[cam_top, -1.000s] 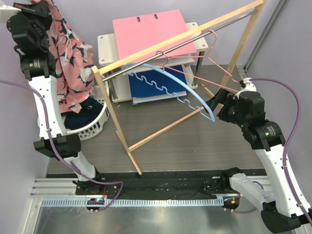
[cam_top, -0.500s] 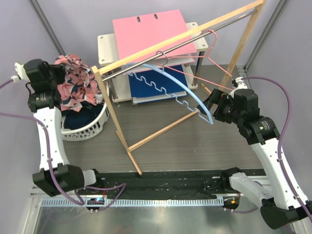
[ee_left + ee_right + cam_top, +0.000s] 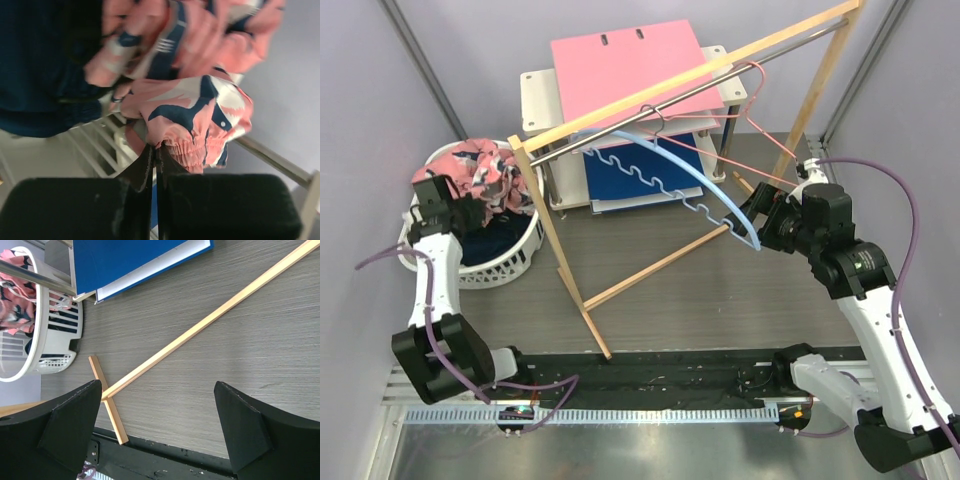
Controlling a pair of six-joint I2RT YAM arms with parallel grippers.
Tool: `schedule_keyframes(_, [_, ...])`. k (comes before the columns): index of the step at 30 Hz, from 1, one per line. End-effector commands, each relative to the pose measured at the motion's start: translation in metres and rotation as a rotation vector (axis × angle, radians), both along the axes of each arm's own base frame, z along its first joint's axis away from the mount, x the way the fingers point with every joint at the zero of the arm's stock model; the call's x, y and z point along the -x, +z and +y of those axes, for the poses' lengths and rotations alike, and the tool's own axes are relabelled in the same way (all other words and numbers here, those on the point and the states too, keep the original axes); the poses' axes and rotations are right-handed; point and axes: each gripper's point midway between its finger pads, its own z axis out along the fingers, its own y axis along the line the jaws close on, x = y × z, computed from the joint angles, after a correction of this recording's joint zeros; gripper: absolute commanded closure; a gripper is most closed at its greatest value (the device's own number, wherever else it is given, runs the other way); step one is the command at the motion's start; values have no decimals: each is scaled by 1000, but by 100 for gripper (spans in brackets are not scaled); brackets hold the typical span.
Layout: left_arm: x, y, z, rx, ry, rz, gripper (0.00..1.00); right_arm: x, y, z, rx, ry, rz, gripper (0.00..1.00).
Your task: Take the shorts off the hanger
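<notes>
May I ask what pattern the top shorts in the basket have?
The shorts are salmon pink with navy-and-white splotches; best in left wrist view.

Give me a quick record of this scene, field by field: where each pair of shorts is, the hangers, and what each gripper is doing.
patterned shorts: bunched in the white basket, toward its far side
navy shorts: in the same basket, nearer side
left gripper: shut on a fold of the patterned shorts, at the basket
right gripper: open, empty, near the blue hanger's lower end
blue hanger: hanging on the wooden rack, bare
pink hanger: hanging on the rack, bare
task state: both pairs off the hangers
</notes>
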Motion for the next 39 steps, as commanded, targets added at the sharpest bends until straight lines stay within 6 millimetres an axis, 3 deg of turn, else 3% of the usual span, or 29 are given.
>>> schedule_keyframes(1, [2, -10, 13, 79, 92, -29, 100, -2, 15, 4, -31, 12, -50, 1])
schedule_keyframes(2, [2, -14, 24, 71, 108, -17, 100, -2, 15, 5, -30, 12, -50, 1])
schedule_keyframes(3, [-1, -36, 30, 88, 118, 45, 100, -2, 14, 5, -32, 14, -47, 1])
schedule_keyframes(4, [-4, -46, 30, 112, 108, 71, 100, -2, 13, 5, -33, 15, -43, 1])
schedule_keyframes(5, [-9, -48, 36, 146, 100, 75, 100, -2, 14, 5, -34, 13, -45, 1])
schedule_keyframes(6, [-20, -69, 35, 194, 64, 121, 100, -2, 13, 5, -34, 11, -44, 1])
schedule_keyframes(7, [-24, -72, 30, 212, 25, 144, 100, -2, 13, 5, -33, 15, -44, 1])
schedule_keyframes(8, [-37, -62, 35, 170, -9, 146, 100, -2, 14, 5, -33, 12, -48, 1])
schedule_keyframes(9, [-42, -80, 39, 167, -18, 201, 100, -1, 14, 4, -32, 12, -51, 1])
schedule_keyframes(11, [-41, -96, 43, 163, -30, 281, 100, -1, 14, 2, -31, 1, -54, 1])
schedule_keyframes(14, [-26, -125, 25, 253, -64, 380, 100, -2, 16, 3, -29, 2, -60, 1])
schedule_keyframes(16, [-18, -110, 22, 194, -52, 359, 100, -1, 20, 1, -31, -5, -72, 1])
schedule_keyframes(18, [-6, -110, 22, 132, -21, 368, 95, 0, 22, 1, -36, -11, -80, 1])
schedule_keyframes(20, [1, -103, 22, 111, -11, 344, 75, 1, 21, 2, -41, -3, -75, 0])
schedule_keyframes(21, [4, -102, 22, 104, -18, 350, 53, 3, 21, 4, -48, 8, -72, 1])
schedule_keyframes(23, [6, -88, 20, 73, -58, 350, 33, 6, 18, 6, -58, 18, -64, 1])
schedule_keyframes(26, [13, -72, 18, 38, -84, 353, 25, 9, 16, 10, -71, 43, -55, 1])
schedule_keyframes(29, [25, -49, 12, 14, -83, 309, 10, 16, 14, 13, -79, 71, -53, 1])
schedule_keyframes(30, [29, -37, 11, -2, -83, 281, 8, 17, 11, 14, -80, 78, -43, 1])
schedule_keyframes(33, [42, -26, 4, -17, -97, 287, 7, 24, 4, 22, -86, 113, -22, 1])
schedule_keyframes(34, [47, -17, 0, -29, -103, 261, 1, 24, 3, 23, -87, 120, -21, 1])
schedule_keyframes(39, [58, 16, -23, -125, -213, 232, 0, 31, 3, 33, -81, 168, -26, 1])
